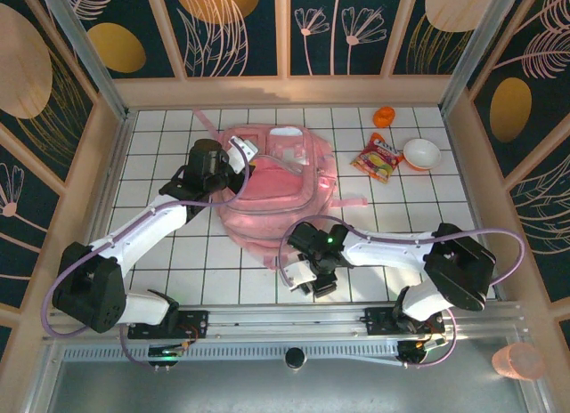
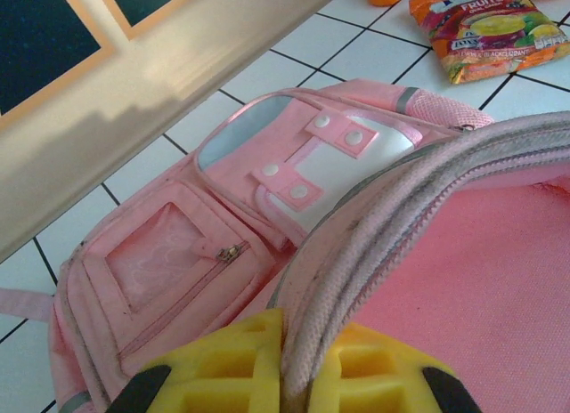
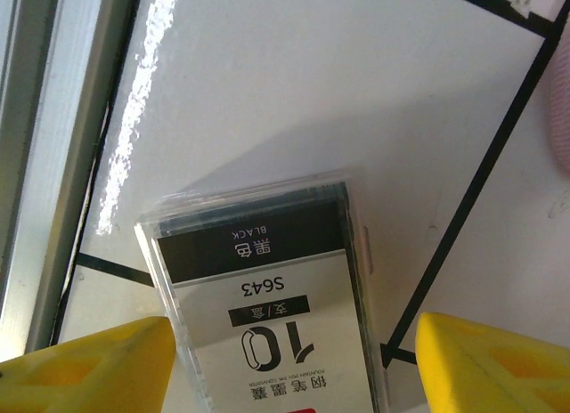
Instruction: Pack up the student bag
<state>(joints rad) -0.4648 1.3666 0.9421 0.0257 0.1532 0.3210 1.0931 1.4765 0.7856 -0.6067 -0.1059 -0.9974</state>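
Observation:
The student bag (image 1: 285, 186), a big pink backpack, lies flat mid-table with its main compartment open. My left gripper (image 1: 239, 155) is shut on the bag's zip rim (image 2: 419, 190), which runs up between the yellow fingers (image 2: 232, 368) of the left gripper (image 2: 303, 364). The front pockets and white patch (image 2: 329, 168) lie beyond it. Near the table's front edge a clear pen box (image 3: 267, 288) with a black-and-white label lies flat on the tiles. My right gripper (image 3: 294, 368) hangs open over the box (image 1: 298, 275), one yellow finger on each side. In the top view the right gripper (image 1: 313, 279) partly covers the box.
A snack packet (image 1: 378, 157), a white bowl (image 1: 421, 153) and a small orange item (image 1: 384, 117) lie at the back right. The metal front rail (image 3: 44, 164) runs close beside the pen box. Wooden walls enclose the tiled table. A pink cup (image 1: 517, 361) stands outside at the near right.

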